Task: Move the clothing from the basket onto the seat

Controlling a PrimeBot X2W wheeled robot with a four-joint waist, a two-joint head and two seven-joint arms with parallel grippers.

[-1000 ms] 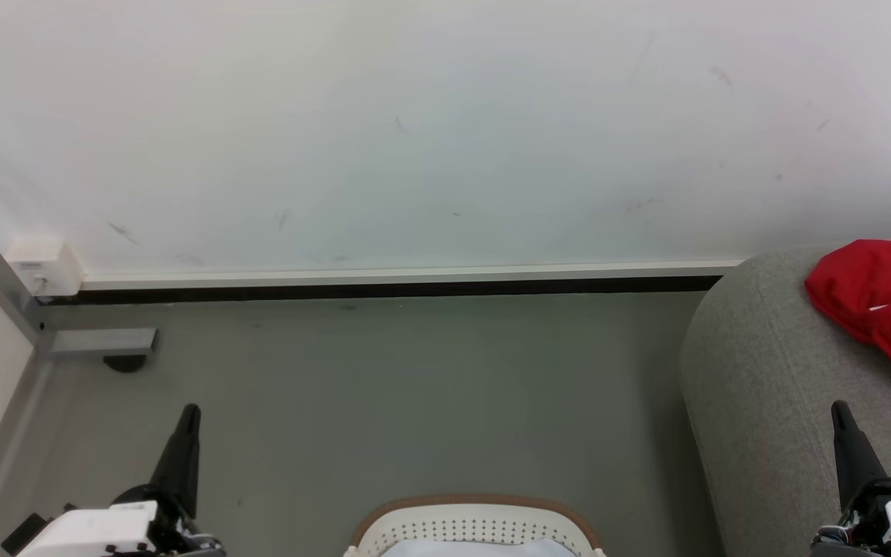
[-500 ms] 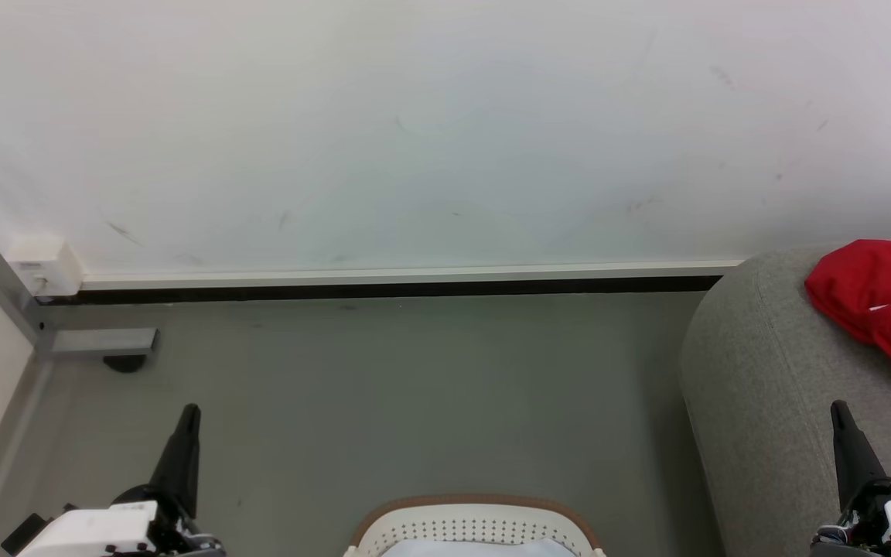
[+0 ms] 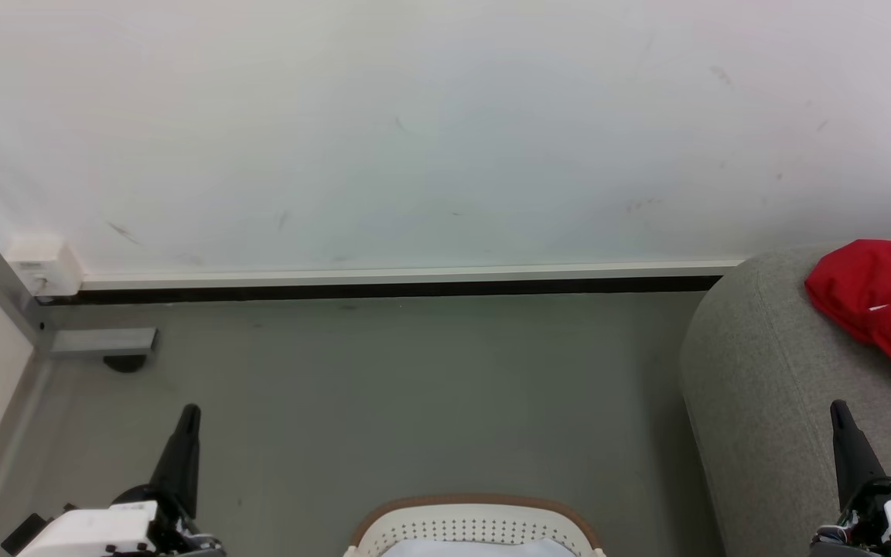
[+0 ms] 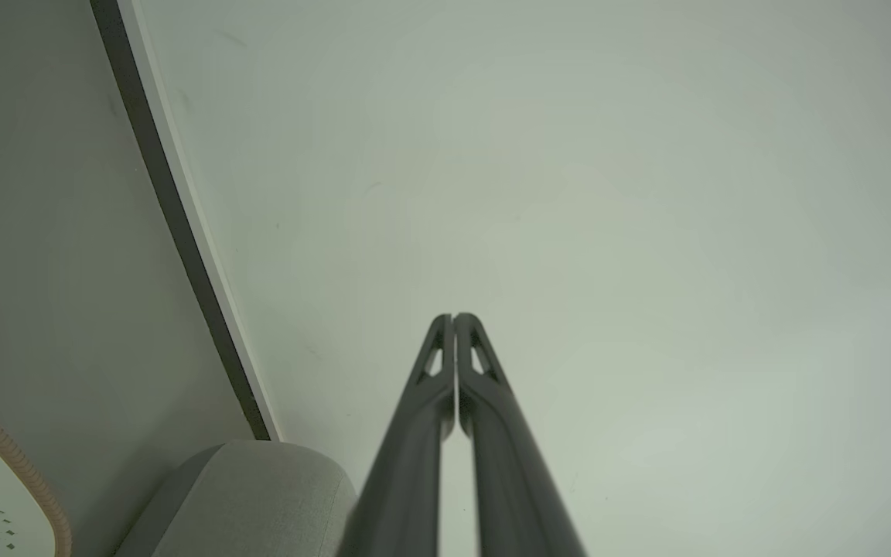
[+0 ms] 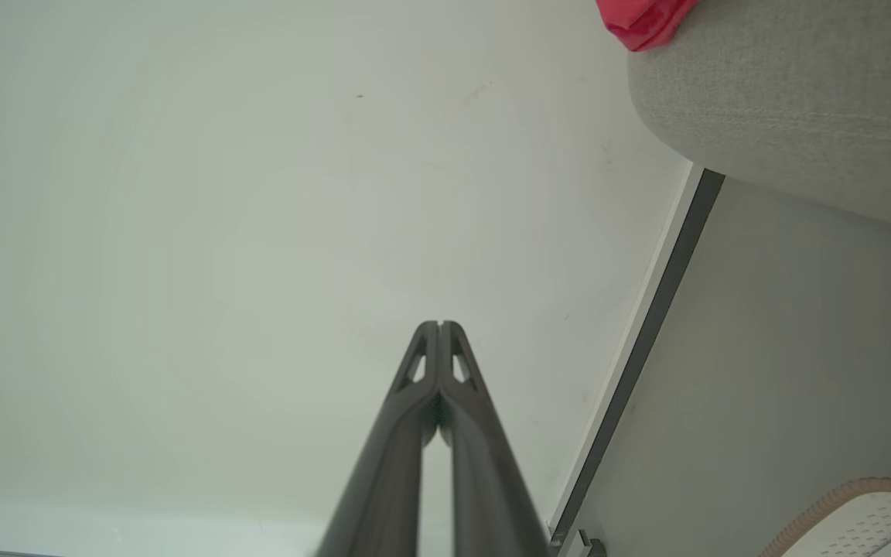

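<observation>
Clothing (image 3: 875,298) lies unmoved on the seat (image 3: 755,410), nothing having shifted; left gripper (image 3: 189,412) and right gripper (image 3: 838,408) idle, jaws clenched empty, either side of the basket (image 3: 476,504), suggesting a pause

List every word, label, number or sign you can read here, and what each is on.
None can be read in any view.
On the white box at the foot of the wall: a faint grey mark, too small to read.
On the red clothing lying on the seat: a small white patch, too small to tell if it is print.
On the basket: only rows of holes, no lettering.
</observation>
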